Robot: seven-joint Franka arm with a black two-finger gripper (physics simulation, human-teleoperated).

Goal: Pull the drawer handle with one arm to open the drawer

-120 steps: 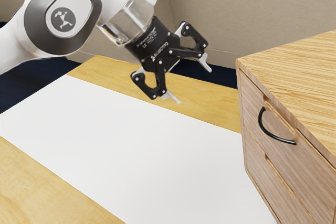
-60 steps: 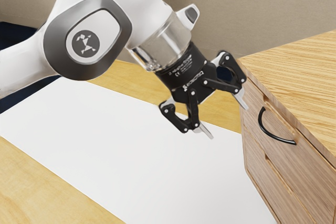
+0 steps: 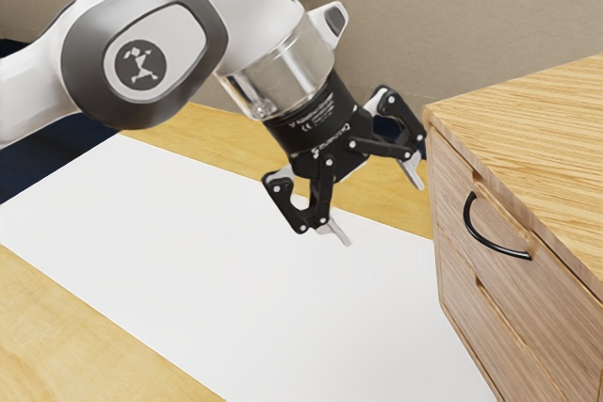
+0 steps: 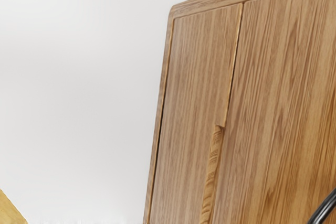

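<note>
Hovered with the black two-finger tool spread wide and empty, near the front of the light oak drawer cabinet, over the white sheet covering the wooden table. Stood clear of the curved black wire handle on the cabinet's upper drawer front, itself flush with the cabinet. Faced the cabinet's grained front from the wrist.

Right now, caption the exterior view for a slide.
Open fingers hover short of the black drawer handle, above the white mat.

Grained wooden drawer, glossy black handle
</note>
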